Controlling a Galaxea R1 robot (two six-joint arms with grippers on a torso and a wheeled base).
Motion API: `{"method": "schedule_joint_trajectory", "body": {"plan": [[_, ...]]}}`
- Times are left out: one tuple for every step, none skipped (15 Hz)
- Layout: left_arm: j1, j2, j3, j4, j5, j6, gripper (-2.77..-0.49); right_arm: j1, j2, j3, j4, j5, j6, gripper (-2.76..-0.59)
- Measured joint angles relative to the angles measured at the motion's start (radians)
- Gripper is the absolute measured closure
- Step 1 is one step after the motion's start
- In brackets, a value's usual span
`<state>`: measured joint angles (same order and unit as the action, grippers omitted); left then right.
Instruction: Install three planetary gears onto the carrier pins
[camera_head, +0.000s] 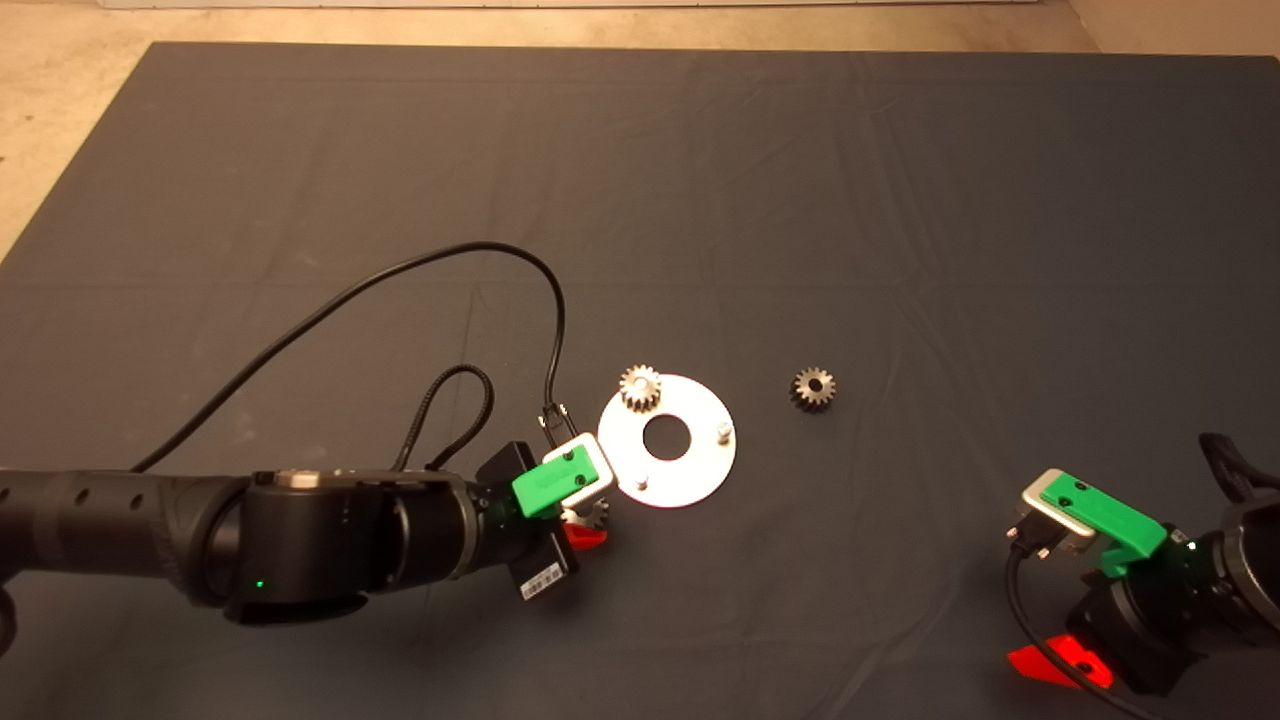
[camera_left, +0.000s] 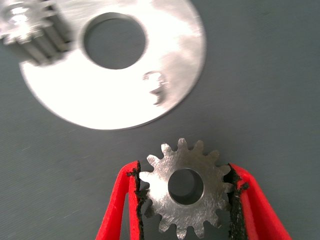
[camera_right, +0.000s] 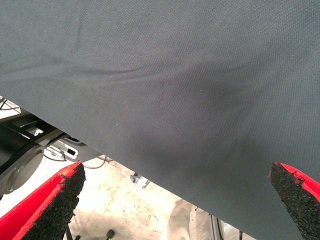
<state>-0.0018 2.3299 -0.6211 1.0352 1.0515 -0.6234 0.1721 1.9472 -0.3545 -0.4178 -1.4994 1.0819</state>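
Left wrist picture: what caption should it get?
Left gripper holds a planetary gear beside the round plate.

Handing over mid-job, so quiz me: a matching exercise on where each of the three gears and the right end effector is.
Things:
1. pale gear
2. dark gear
3. held gear
4. right end effector

States:
A. lying loose on the mat
B. open, parked at the mat's edge
C. seated on the disc
D. clamped in the left end effector

Pairs: 1-C, 2-A, 3-D, 4-B

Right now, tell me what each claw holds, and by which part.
Left claw grips a planetary gear by its toothed rim, beside the plate. Right claw is open, holding nothing.
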Motion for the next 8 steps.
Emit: {"method": "schedule_joint_trajectory", "body": {"plan": [[-0.013,0.003,0.0,-0.009,0.0,0.0,-0.71,0.0,0.0,0.0,0.0,0.0,0.0,-2.75],[-0.03,0.002,0.0,-0.019,0.005,0.0,-0.72,0.0,0.0,0.0,0.0,0.0,0.0,-2.75],[-0.047,0.002,0.0,-0.035,0.007,0.0,-0.69,0.0,0.0,0.0,0.0,0.0,0.0,-2.75],[-0.058,0.008,-0.001,-0.061,0.011,0.0,-0.69,0.0,0.0,0.0,0.0,0.001,0.0,-2.75],[-0.071,0.024,-0.012,-0.098,0.018,0.001,-0.69,0.0,0.0,0.0,0.0,0.003,0.0,-2.75],[-0.083,0.047,-0.027,-0.125,0.034,0.003,-0.69,0.0,0.0,0.0,0.0,0.004,0.0,-2.75],[-0.094,0.069,-0.037,-0.13,0.046,0.005,-0.69,0.0,0.0,0.0,0.0,0.004,0.0,-2.75],[-0.104,0.079,-0.039,-0.131,0.045,0.008,-0.69,0.0,0.0,0.0,0.0,0.003,0.0,-2.75]]}}
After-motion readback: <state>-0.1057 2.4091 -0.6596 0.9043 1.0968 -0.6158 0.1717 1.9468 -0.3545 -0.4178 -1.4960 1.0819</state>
